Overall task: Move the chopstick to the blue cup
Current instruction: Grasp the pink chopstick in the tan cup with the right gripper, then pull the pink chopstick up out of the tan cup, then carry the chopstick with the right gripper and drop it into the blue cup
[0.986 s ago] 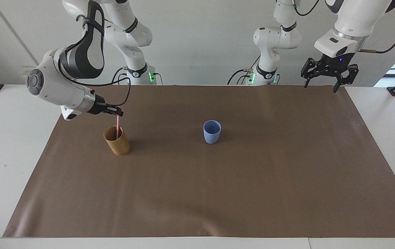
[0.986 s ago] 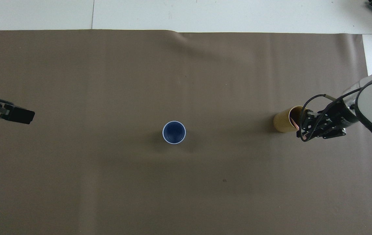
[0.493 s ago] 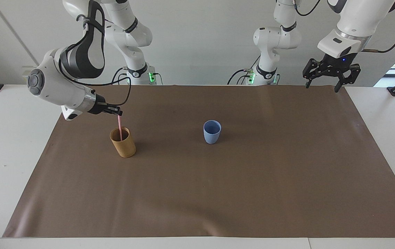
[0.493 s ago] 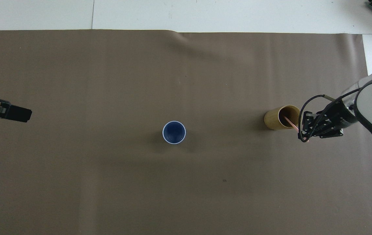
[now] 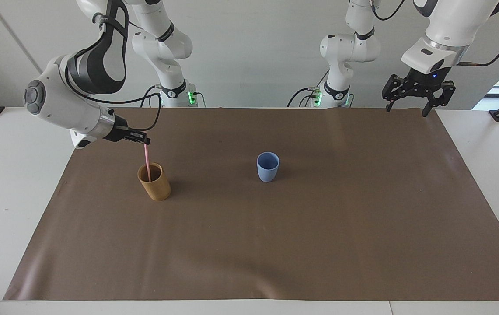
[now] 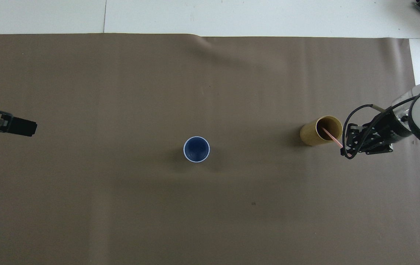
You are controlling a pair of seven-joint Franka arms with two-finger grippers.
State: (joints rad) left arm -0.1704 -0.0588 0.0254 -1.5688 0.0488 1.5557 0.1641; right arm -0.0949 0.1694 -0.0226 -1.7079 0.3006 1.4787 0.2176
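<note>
A thin pink chopstick (image 5: 146, 161) (image 6: 332, 136) stands almost upright with its lower end inside a tan-brown cup (image 5: 155, 182) (image 6: 321, 131). My right gripper (image 5: 145, 141) (image 6: 345, 150) is shut on the chopstick's top end, just above that cup. The light-blue cup (image 5: 268, 166) (image 6: 196, 149) stands upright and holds nothing, at the middle of the brown mat, beside the tan cup. My left gripper (image 5: 407, 109) (image 6: 25, 128) hangs open in the air over the mat's edge at the left arm's end and waits.
A brown mat (image 5: 319, 227) (image 6: 121, 81) covers most of the white table (image 5: 4, 183). Only the two cups stand on it. The arm bases (image 5: 175, 94) stand at the table's edge.
My right gripper has risen, drawing the chopstick further out of the tan cup. The tan cup still stands upright. The left gripper stayed where it was.
</note>
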